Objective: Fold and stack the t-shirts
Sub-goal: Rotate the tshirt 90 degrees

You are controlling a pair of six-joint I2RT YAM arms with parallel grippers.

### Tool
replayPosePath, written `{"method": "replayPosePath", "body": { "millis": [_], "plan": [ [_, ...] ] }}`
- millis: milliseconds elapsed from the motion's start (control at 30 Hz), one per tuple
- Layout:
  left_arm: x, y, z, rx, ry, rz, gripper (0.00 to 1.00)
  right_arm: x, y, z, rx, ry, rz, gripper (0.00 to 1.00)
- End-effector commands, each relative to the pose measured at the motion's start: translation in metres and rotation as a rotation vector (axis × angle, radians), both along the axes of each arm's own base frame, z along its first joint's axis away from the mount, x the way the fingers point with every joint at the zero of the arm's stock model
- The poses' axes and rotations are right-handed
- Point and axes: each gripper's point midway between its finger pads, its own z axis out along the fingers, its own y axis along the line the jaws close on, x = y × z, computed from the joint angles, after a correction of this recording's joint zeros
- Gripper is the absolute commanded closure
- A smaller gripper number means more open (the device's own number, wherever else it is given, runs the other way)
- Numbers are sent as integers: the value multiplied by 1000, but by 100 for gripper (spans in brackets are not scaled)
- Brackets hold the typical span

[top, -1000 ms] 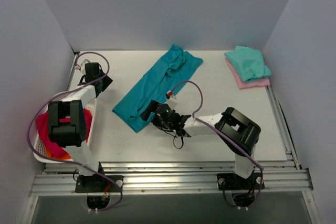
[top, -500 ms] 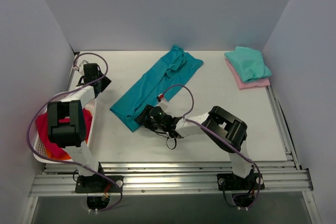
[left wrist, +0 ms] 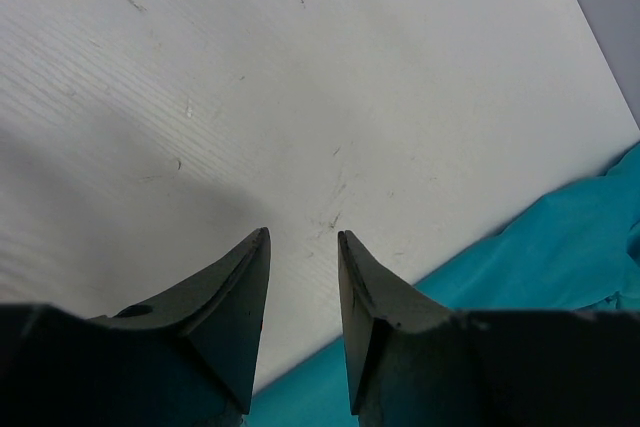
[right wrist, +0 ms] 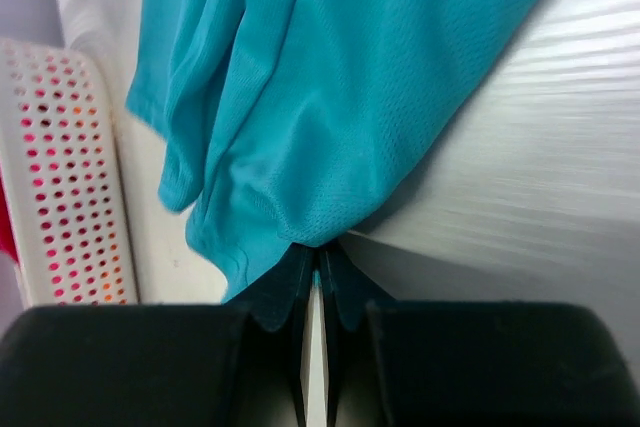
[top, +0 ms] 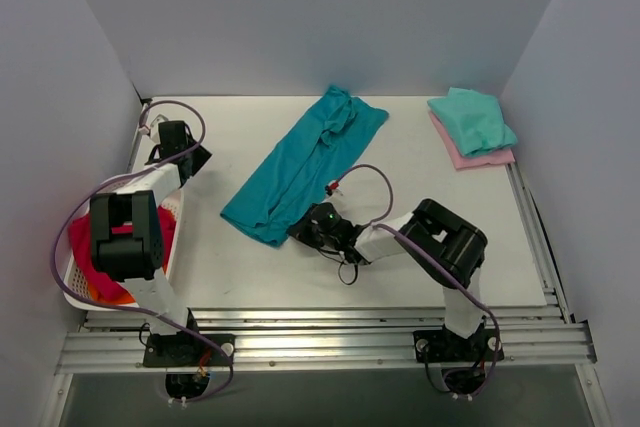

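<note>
1. The right gripper was shut tight on the near edge of the blue shirt.
2. A white basket sat at the left w/ red cloth in it.
3. The left gripper was partway open, holding nothing, over the bare table.
4. The blue shirt lay long across the table's middle.
5. Far right: green shirt folded on top of pink shirt.

This is a robotics lab test cell, not a home. 3 plain pale walls box in a white ribbed table. 2 robot arms, the left arm and the right arm, are bolted to aluminium rails at its near edge. Purple cables loop openly from both arms above the work surface.
</note>
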Motion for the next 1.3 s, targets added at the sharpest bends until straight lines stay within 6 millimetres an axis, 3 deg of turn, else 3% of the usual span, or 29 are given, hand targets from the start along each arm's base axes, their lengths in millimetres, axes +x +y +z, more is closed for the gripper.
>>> {"method": "replayPosePath", "body": {
  "millis": [0, 33, 67, 233, 267, 300, 333, 367, 500, 533, 600, 633, 667, 700, 733, 767, 833, 867, 900, 933, 967, 1033, 1133, 1167, 1200, 1267],
  "plan": [
    [6, 3, 33, 1, -100, 7, 58, 8, -64, 1, -138, -22, -119, 100],
    [6, 1, 33, -6, -102, 3, 58, -3, -91, -15, -220, 13, -144, 100],
    [6, -1, 35, -14, -106, -4, 58, -3, -102, 2, -224, -20, -169, 100],
    [6, -18, 50, -17, -126, -33, 59, -27, -192, 7, -410, -20, -348, 100],
    [4, -17, 53, -16, -127, -30, 58, -30, -205, 20, -397, -43, -385, 100],
    [3, -33, 57, -16, -135, -59, 59, -38, -223, 18, -444, -24, -410, 100],
    [0, -43, 65, -16, -151, -78, 58, -37, -235, 33, -436, -61, -461, 100],
    [-8, -49, 60, -12, -116, -88, 58, -41, -247, 33, -456, -58, -484, 100],
    [-31, -80, 75, 33, -122, -143, 57, -59, -291, 40, -545, -48, -577, 100],
    [-39, -96, 75, 37, -120, -186, 56, -59, -296, 49, -526, -69, -599, 99],
    [-56, -110, 67, 49, -100, -227, 54, -65, -306, 50, -546, -65, -618, 56],
    [-63, -114, 75, 66, -119, -240, 50, -65, -309, 55, -528, -74, -635, 39],
    [-77, -128, 67, 81, -99, -276, 41, -66, -311, 56, -531, -79, -644, 9],
    [-85, -132, 74, 90, -115, -281, 33, -67, -314, 56, -540, -80, -642, 1],
    [-91, -133, 74, 120, -112, -279, 19, -67, -315, 57, -543, -85, -644, 0],
    [-102, -145, 72, 136, -110, -310, 15, -67, -315, 59, -546, -89, -641, 0],
    [-119, -148, 83, 164, -124, -312, 6, -66, -313, 61, -551, -96, -627, 0],
    [-133, -164, 84, 180, -132, -354, 4, -65, -310, 63, -538, -103, -618, 0],
    [-145, -168, 100, 185, -172, -362, 1, -63, -307, 66, -525, -117, -604, 0],
    [-156, -173, 101, 197, -174, -375, 6, -63, -306, 69, -530, -133, -589, 1],
    [-168, -184, 104, 193, -192, -410, 6, -63, -308, 71, -538, -140, -590, 2],
    [-180, -188, 102, 179, -226, -443, 6, -63, -306, 79, -505, -159, -587, 4],
    [-187, -177, 78, 235, -205, -419, 3, -61, -303, 84, -480, -200, -574, 6],
    [-204, -187, 72, 298, -226, -453, 2, -60, -298, 89, -469, -208, -555, 6],
    [-203, -185, 74, 301, -235, -441, 3, -60, -298, 89, -465, -207, -557, 6],
    [-223, -209, 60, 254, -224, -544, 4, -60, -293, 88, -473, -195, -529, 5]
  ]
}}
